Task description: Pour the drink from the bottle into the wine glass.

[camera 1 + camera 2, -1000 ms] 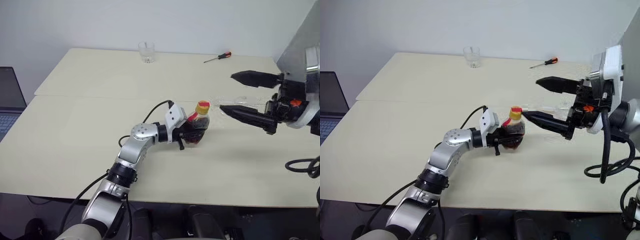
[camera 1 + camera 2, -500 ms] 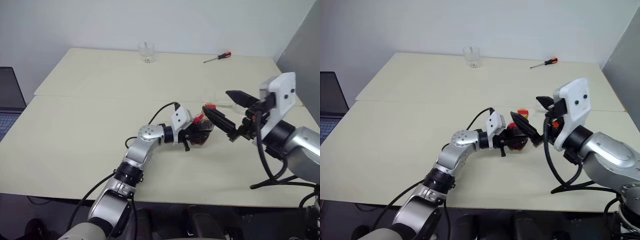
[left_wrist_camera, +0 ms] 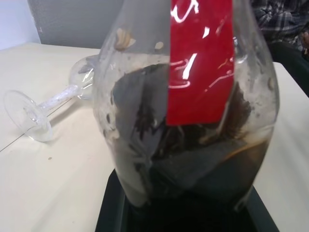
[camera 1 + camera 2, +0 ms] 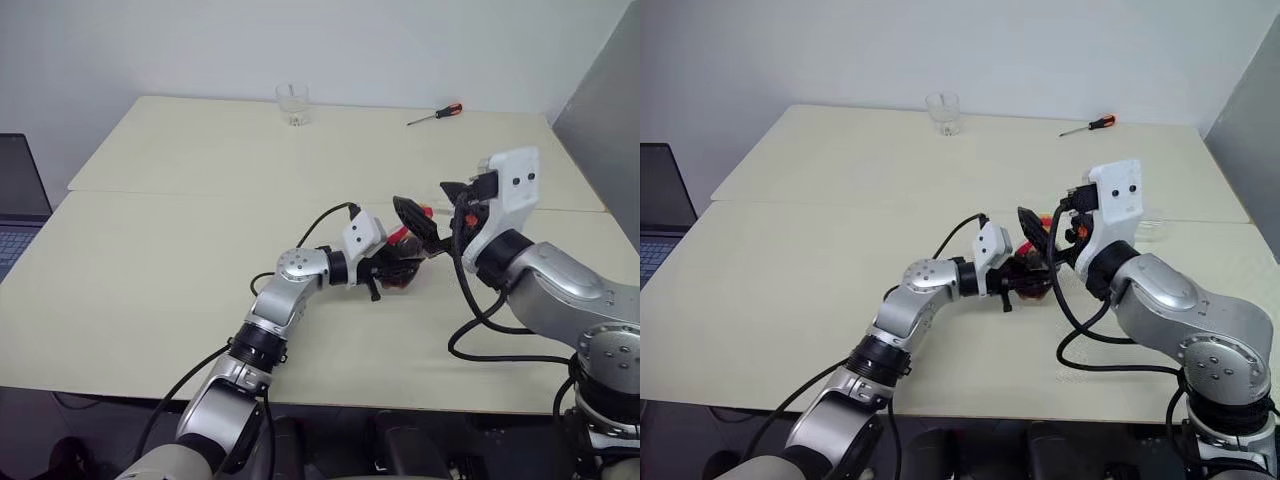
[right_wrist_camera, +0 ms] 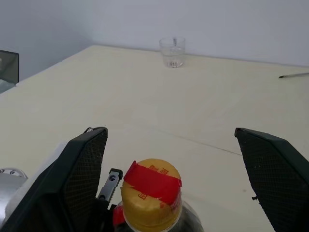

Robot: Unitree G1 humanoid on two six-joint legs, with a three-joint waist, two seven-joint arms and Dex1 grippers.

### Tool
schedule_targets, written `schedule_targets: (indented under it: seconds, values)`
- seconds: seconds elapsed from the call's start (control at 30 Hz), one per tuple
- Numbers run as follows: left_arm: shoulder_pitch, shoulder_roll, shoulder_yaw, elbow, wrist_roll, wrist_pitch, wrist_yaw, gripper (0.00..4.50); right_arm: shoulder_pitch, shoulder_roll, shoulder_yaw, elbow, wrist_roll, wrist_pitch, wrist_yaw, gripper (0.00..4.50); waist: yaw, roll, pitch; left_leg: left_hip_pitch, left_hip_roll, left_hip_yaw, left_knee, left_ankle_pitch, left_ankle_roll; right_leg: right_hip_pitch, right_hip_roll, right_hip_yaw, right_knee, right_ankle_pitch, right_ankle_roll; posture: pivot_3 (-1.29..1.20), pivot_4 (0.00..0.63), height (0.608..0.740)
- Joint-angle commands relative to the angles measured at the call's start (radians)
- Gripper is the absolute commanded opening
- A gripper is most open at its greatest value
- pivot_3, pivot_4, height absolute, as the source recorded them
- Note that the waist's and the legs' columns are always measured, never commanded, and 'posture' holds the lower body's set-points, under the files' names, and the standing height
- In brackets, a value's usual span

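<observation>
My left gripper [image 4: 387,272] is shut on the body of the bottle [image 4: 405,270], a small clear one held upright above the middle of the table. Dark brown drink [image 3: 193,159] fills its lower part, under a red label [image 3: 200,58]. The yellowish cap [image 5: 150,195] carries a red strip. My right gripper [image 5: 170,131] is open, with one black finger on each side of the cap and apart from it. The wine glass [image 3: 60,95] lies on its side on the table just beyond the bottle.
A short clear tumbler [image 4: 292,103] stands at the table's far edge. A screwdriver [image 4: 436,114] with a red handle lies at the far right. A laptop [image 4: 20,200] sits off the table's left side, and a grey panel [image 4: 600,120] rises on the right.
My right arm has swung in from the right and rolled over, bringing its open fingers down around the bottle's cap. The left gripper and bottle have shifted slightly to the right.
</observation>
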Motion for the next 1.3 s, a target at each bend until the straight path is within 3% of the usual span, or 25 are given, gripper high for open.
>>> schedule_targets:
  seconds: [0.03,0.3,0.57,0.93,1.3]
  values:
    - [-0.012,-0.002,0.005,-0.048,-0.003,-0.021,0.005,0.77,-0.014,0.034,0.010,0.014,-0.053,-0.032,0.009,4.50,0.000,0.000,0.000,0.000,0.000,0.000,0.000,0.000,0.000,0.000,0.000,0.000,0.000,0.000,0.000,0.00,0.150,0.740]
    - [-0.013,0.004,0.007,-0.052,-0.004,-0.023,0.010,0.77,-0.020,0.097,0.036,0.057,-0.185,-0.038,0.052,4.50,0.000,0.000,0.000,0.000,0.000,0.000,0.000,0.000,0.000,0.000,0.000,0.000,0.000,0.000,0.000,0.00,0.150,0.740]
    - [-0.014,0.007,0.006,-0.053,-0.004,-0.024,0.008,0.77,-0.005,0.102,-0.018,0.042,-0.226,-0.010,0.069,4.50,0.000,0.000,0.000,0.000,0.000,0.000,0.000,0.000,0.000,0.000,0.000,0.000,0.000,0.000,0.000,0.00,0.150,0.740]
    - [-0.021,0.006,0.007,-0.044,-0.003,-0.025,0.005,0.77,0.066,0.047,-0.125,-0.026,-0.174,0.032,0.097,4.50,0.000,0.000,0.000,0.000,0.000,0.000,0.000,0.000,0.000,0.000,0.000,0.000,0.000,0.000,0.000,0.00,0.150,0.740]
    - [-0.026,0.010,0.016,-0.033,0.003,-0.029,0.004,0.76,0.229,-0.058,-0.257,-0.101,-0.054,0.021,0.147,4.50,0.000,0.000,0.000,0.000,0.000,0.000,0.000,0.000,0.000,0.000,0.000,0.000,0.000,0.000,0.000,0.00,0.150,0.740]
